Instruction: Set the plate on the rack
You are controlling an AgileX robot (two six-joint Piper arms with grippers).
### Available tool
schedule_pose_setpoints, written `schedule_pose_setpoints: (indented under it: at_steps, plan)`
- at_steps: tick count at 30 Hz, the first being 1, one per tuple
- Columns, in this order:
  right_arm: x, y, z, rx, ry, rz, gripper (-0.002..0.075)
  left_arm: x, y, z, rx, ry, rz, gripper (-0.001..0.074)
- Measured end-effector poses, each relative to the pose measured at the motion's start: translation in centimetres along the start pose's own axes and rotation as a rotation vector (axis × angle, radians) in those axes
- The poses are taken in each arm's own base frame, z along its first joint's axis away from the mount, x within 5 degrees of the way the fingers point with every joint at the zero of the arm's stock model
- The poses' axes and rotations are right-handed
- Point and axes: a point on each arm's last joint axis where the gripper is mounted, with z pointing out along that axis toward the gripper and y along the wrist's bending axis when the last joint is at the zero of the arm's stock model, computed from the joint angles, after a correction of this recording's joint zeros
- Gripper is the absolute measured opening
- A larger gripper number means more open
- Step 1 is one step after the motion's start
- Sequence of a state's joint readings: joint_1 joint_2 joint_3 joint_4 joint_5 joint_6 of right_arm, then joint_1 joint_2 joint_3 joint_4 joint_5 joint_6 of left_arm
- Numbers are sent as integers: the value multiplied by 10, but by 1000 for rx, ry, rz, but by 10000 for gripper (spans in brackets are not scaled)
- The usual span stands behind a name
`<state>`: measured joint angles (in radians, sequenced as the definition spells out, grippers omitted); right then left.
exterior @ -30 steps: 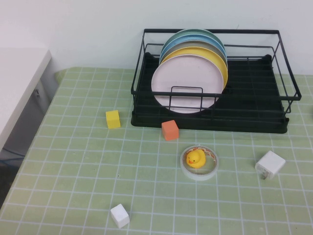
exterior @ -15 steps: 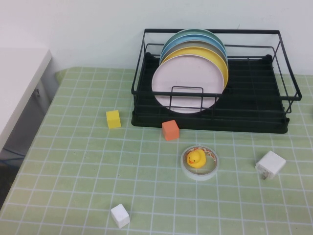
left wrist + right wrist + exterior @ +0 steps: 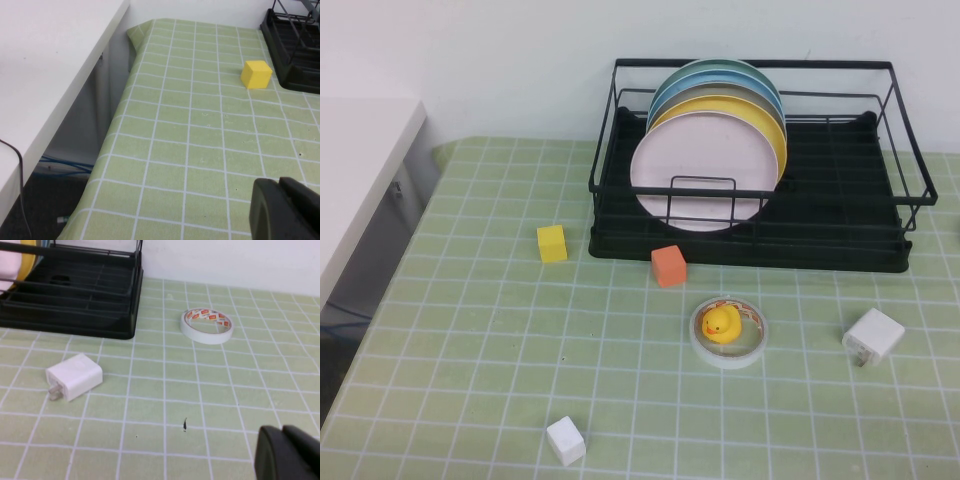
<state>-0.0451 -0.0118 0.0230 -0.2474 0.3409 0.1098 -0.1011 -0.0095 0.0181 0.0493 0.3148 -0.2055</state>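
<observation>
The large round pale pink matte plate [image 3: 702, 172] stands upright in the black wire dish rack [image 3: 840, 245], frontmost of the stacked plates, at twelve o'clock on the table. The left gripper [image 3: 287, 210] and right gripper [image 3: 290, 455] hover well above the green cloth, apart from everything.

**A staged test bench, not a real kitchen**

A green grid-patterned cloth [image 3: 470, 330] covers a table set against a bare white wall [image 3: 500, 60], with a plain white bench [image 3: 355, 170] at the upper left and loose cables [image 3: 65, 165] on the floor beneath it. A black dish rack [image 3: 840, 235] of plates at the upper centre is the only kitchenware. Around it lie unrelated props: coloured cubes [image 3: 551, 243], a rubber duck [image 3: 722, 323] inside a tape roll [image 3: 729, 350], and a white charger [image 3: 872, 336].
</observation>
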Motion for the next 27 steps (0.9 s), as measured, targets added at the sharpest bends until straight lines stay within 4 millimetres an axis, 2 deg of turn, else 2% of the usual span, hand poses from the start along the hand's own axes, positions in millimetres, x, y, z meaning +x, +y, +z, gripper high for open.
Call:
schedule_pose_setpoints:
  at_steps: [5,11,27]
  plan:
    - [0,0,0,-4,1,10,-2,0,0,0,1,0,-1,-1]
    - [0,4,0,-39,7,115,-2,0,0,0,1,0,-5,-1]
    - [1,1,0,15,14,188,-2,0,0,0,1,0,-5,-1]
